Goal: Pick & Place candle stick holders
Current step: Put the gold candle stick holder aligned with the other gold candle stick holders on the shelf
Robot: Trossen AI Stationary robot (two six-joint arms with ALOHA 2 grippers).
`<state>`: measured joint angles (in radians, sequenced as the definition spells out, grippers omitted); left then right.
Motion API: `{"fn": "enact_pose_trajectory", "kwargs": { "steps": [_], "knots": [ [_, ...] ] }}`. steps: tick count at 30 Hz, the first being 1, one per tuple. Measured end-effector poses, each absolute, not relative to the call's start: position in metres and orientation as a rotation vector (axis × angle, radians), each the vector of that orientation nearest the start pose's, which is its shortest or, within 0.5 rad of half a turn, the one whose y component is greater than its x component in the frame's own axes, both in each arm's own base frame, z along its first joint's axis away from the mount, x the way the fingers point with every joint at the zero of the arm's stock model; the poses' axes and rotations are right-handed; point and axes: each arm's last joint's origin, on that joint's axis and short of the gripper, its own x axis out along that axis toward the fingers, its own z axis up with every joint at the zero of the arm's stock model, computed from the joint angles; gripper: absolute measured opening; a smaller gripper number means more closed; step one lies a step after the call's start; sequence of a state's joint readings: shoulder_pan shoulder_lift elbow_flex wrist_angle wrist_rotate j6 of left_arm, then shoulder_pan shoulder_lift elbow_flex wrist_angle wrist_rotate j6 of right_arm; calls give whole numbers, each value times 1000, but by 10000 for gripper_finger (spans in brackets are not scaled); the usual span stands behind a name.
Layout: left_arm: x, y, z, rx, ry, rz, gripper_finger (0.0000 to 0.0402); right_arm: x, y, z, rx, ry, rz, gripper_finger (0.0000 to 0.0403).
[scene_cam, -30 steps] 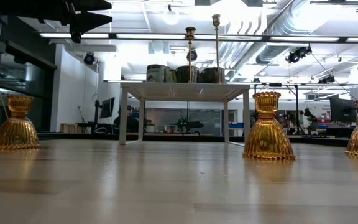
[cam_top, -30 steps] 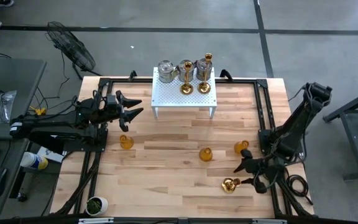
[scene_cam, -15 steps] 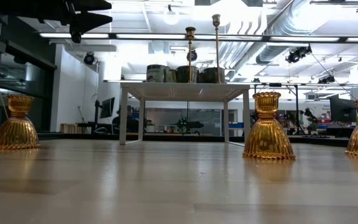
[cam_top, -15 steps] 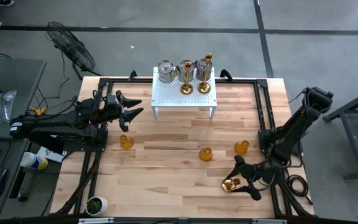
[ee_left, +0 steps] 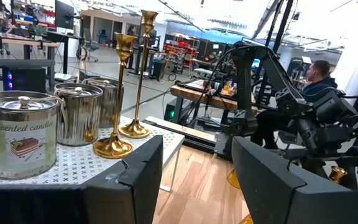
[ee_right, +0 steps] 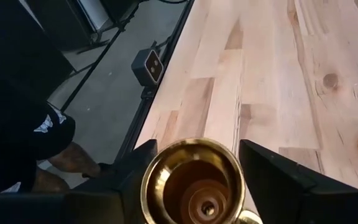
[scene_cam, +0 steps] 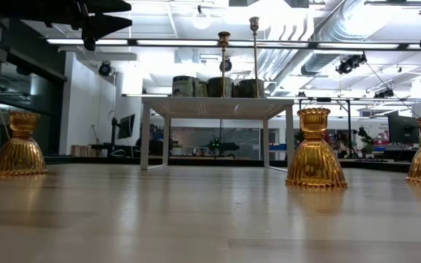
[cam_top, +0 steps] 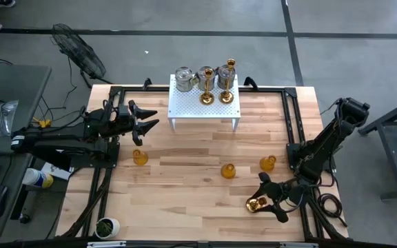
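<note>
Right tool (cam_top: 265, 198) sits low at the table's (cam_top: 185, 186) near right corner, fingers spread on either side of a gold candle holder (cam_top: 255, 204) without pinching it. Left tool (cam_top: 150, 117) hovers spread, beside the white stand (cam_top: 204, 108).

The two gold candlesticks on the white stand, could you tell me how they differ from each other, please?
The taller gold candlestick rises clearly above the shorter gold candlestick, with a slimmer stem. In the left wrist view the shorter one stands nearer the camera, beside the silver tins; the taller one stands behind it. Both are shiny gold, upright on round bases on the white perforated stand, and neither gripper touches them.
</note>
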<state>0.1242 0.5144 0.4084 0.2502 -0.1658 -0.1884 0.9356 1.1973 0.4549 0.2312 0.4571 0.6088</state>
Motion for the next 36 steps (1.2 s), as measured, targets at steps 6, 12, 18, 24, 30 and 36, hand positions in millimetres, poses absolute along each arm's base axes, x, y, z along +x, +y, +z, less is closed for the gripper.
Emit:
{"fn": "enact_pose_trajectory", "kwargs": {
  "steps": [6, 12, 18, 24, 30, 36],
  "knots": [
    [134, 22, 281, -190, -171, 275, 187, 145, 175, 183, 251, 500, 325, 176],
    [134, 22, 281, -190, -171, 275, 187, 140, 179, 184, 224, 495, 357, 143],
    [134, 22, 281, -190, -171, 275, 187, 138, 179, 187, 233, 489, 370, 115],
    [134, 22, 281, -190, -171, 275, 187, 137, 176, 192, 244, 474, 373, 91],
    [134, 21, 281, -190, -171, 275, 187, 141, 171, 198, 253, 443, 354, 92],
    [134, 22, 281, -190, -171, 275, 187, 151, 165, 217, 229, 371, 334, 90]
  ]
}}
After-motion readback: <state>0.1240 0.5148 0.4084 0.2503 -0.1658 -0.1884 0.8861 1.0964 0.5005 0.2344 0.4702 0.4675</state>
